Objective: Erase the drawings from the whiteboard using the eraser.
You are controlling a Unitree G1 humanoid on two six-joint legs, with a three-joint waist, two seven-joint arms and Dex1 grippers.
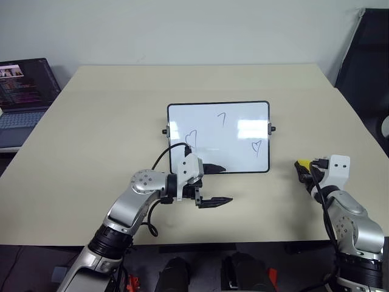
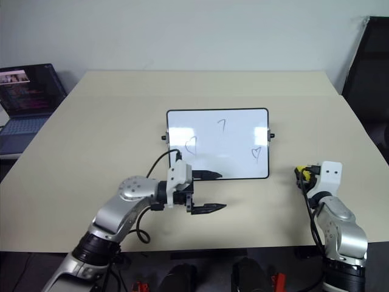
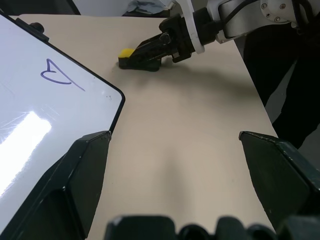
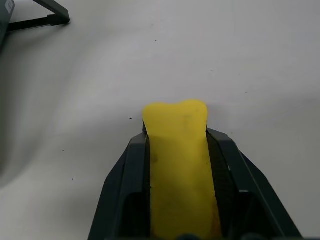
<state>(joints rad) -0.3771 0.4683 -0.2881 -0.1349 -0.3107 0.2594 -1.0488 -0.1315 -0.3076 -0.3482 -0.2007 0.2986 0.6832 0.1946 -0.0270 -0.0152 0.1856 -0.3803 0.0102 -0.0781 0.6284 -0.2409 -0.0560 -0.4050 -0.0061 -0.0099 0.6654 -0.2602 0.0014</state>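
– What is your right hand (image 4: pixel 177 165) doing?
– It squeezes the yellow eraser (image 4: pixel 176 150) down on the tabletop (image 1: pixel 109 121), ready to lift. My left hand (image 1: pixel 216 184) waits open beside the whiteboard (image 1: pixel 237 143). Its drawings (image 1: pixel 191 137) are still there.

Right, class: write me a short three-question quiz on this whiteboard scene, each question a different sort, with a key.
1. True or false: the drawings on the whiteboard are already wiped off.
2. Which hand is shut on the yellow eraser? A) left hand B) right hand C) neither
3. Fill in: the left hand is open at the whiteboard's near ____.

Key
1. False: two hearts and a 7-like squiggle are on the board.
2. B: in the right wrist view its fingers clamp the eraser on both sides, right of the board on the table.
3. Edge.
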